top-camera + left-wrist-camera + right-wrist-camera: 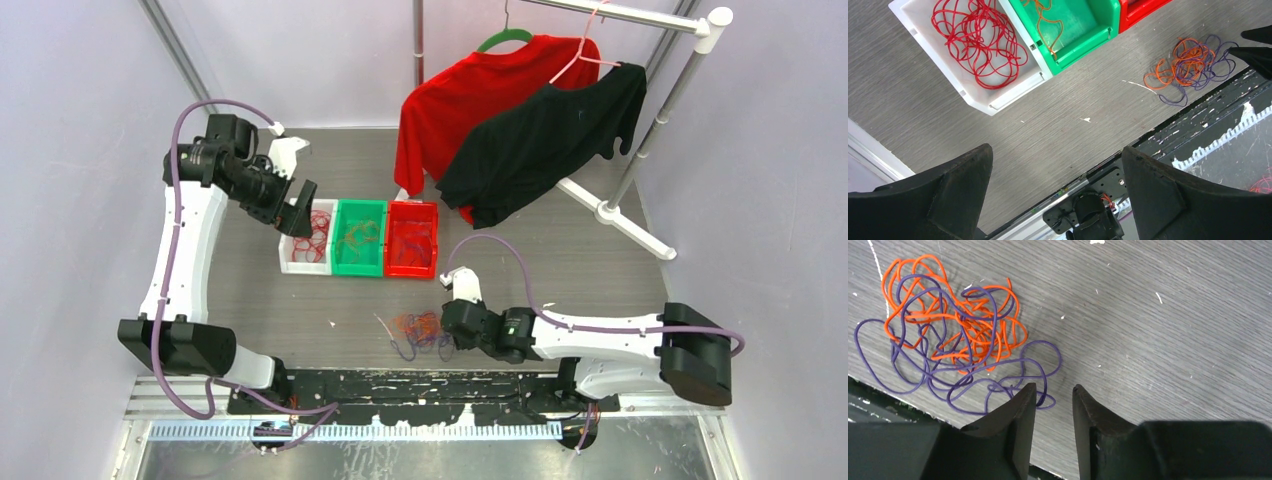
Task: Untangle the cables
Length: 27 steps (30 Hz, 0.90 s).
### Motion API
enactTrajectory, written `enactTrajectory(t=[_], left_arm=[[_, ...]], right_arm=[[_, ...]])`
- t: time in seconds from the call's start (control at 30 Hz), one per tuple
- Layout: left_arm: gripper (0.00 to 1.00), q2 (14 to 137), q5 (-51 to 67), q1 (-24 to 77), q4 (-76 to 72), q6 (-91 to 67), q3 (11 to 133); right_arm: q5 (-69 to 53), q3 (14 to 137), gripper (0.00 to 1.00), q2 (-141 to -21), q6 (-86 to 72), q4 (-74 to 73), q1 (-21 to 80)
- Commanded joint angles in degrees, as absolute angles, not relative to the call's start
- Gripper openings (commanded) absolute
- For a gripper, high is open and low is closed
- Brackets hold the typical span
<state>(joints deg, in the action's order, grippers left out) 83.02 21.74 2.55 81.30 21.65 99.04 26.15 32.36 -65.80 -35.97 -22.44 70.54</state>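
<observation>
**Arms apart: one low at the wires, one raised over the bins**

The right arm lies low and nearly flat along the near edge of the grey wood-grain table (560,270). Its forearm stretches leftward from its base, and the wrist is turned so that the right gripper (1054,387) points at the tangle of thin orange and purple wires (955,340). The jaws stand a narrow gap apart with bare table showing between them, and nothing is clamped. One purple loop at the tangle's rim curls against the inner tip of the finger nearer the wires. The tangle rests on the table just beside the black base plate (400,385), in front of three small plastic bins set in a row.

The left arm rises steeply from its base and bends over at the elbow. It hangs the left gripper (297,212) well above the table at the white bin (998,102), far from the tangle. Its jaws are spread wide and hold nothing. Loose red wires (979,42) lie in the white bin, and an orange strand (1048,27) lies in the green bin (1083,37) touching it. The red bin (412,268) closes the row.
</observation>
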Motion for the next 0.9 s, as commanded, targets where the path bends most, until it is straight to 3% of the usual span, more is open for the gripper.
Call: enactTrajectory(t=[0.0, 0.33, 0.6, 0.87], left_arm=[[1.0, 80.84, 24.37, 2.2, 81.2, 21.1, 100.0], [1.0, 81.12, 25.23, 2.2, 81.08, 20.26, 100.36], [1.0, 80.96, 25.4, 2.2, 80.96, 20.35, 100.47], [1.0, 80.82, 25.42, 2.2, 80.7, 20.48, 100.28]], right_arm=[[30.32, 33.13, 0.38, -67.85, -35.93, -16.89, 70.82], [27.81, 34.88, 0.41, -66.05, -33.49, -14.27, 70.8], [30.02, 34.19, 0.2, -64.16, -32.96, -17.22, 69.92], [27.29, 33.07, 0.37, -66.27, -34.19, -15.13, 69.9]])
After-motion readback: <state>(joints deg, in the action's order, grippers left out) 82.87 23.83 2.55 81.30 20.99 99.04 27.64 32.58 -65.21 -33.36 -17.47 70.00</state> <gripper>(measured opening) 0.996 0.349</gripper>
